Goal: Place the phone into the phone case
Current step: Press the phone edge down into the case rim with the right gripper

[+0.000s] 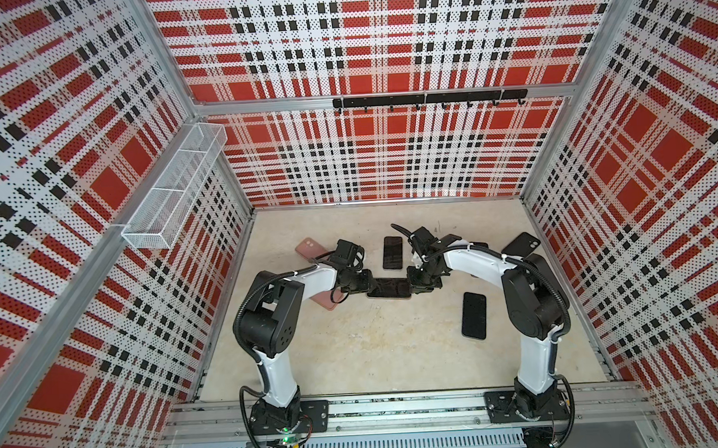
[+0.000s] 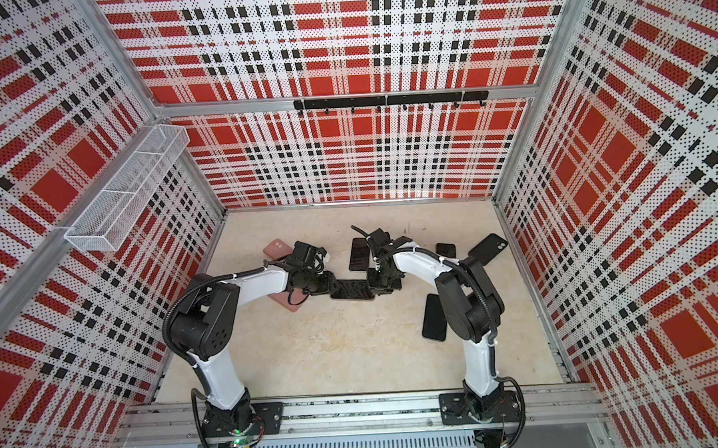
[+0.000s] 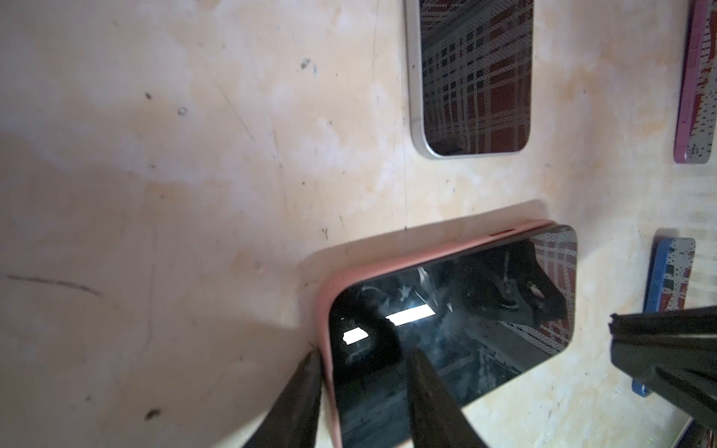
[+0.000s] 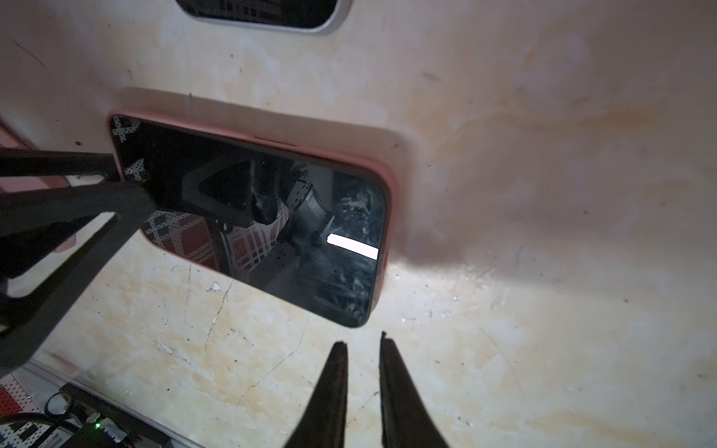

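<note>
Now left gripper (image 3: 364, 351), part open, straddles the case (image 3: 426, 250) rim; right gripper (image 4: 362, 341) hangs beside the case, barely open, empty

The flat phone (image 3: 465, 329) was glossy black, its soft case (image 3: 426, 256) salmon pink, the stone-like tabletop (image 3: 194, 194) mottled cream.
</note>
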